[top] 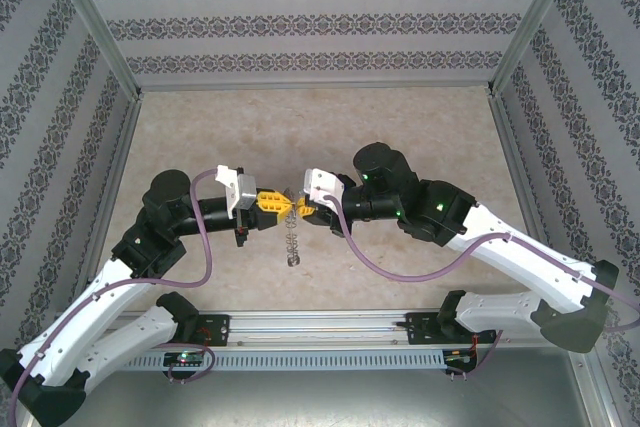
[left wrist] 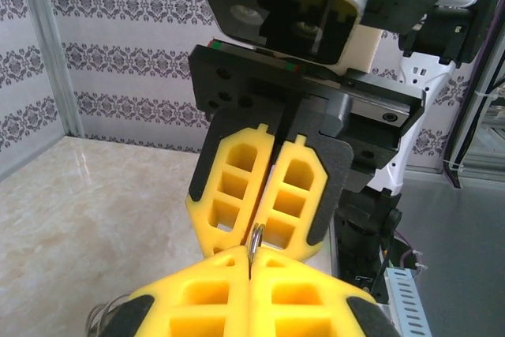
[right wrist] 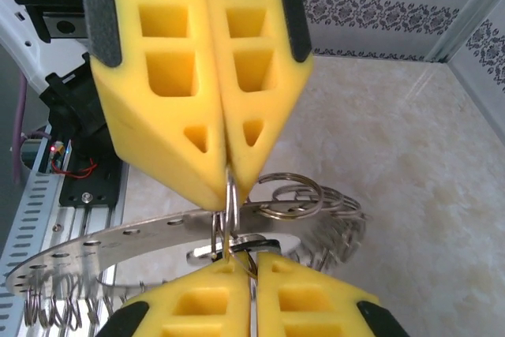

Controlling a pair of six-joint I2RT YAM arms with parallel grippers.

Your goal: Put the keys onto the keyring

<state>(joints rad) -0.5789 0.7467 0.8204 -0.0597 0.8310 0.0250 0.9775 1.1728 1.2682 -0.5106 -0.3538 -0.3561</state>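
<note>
The two grippers meet tip to tip above the middle of the table. My left gripper [top: 283,203] [left wrist: 251,264] is shut on a small silvery split loop [right wrist: 233,204] [left wrist: 256,241] at the edge of the keyring [right wrist: 118,238], a flat grey metal ring fringed with loops. The keyring hangs below the fingertips [top: 292,244]. My right gripper [top: 301,209] [right wrist: 254,264] is shut on the key [right wrist: 264,244], a tiny dark oval piece with a pale end, which touches that same loop. How far the key is threaded onto the loop stays hidden by the fingers.
The pale marble-patterned tabletop [top: 300,127] is enclosed by patterned walls and metal frame posts [top: 100,37]. A slotted metal rail [top: 320,357] runs along the near edge between the arm bases. Purple cables [top: 400,267] loop off both arms.
</note>
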